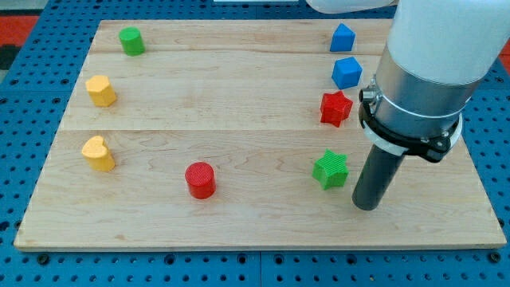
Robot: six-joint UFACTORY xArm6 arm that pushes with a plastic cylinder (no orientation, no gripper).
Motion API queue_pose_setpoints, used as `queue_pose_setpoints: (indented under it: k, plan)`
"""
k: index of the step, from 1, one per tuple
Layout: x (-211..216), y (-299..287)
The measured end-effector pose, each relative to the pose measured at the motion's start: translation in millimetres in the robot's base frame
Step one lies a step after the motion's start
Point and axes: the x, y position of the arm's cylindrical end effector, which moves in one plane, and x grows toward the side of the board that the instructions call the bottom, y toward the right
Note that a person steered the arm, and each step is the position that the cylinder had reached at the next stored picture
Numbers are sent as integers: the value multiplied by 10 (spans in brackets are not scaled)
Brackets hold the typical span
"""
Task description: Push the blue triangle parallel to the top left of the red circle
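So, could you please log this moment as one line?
my tip right of green star | blue triangle top right, untouched | red circle bottom centre

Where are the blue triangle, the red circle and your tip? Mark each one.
blue triangle [342, 37]: camera view, on its front face.
red circle [200, 179]: camera view, on its ridged side.
my tip [366, 205]: camera view, the rod's very end, right of the green star.
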Motion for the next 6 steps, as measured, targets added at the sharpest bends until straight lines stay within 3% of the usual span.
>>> queue_pose_setpoints:
  k: [1,2,4,6]
  plan:
    - [72,-35]
    - [213,-554]
    - [-397,722]
    - [-1271,1171]
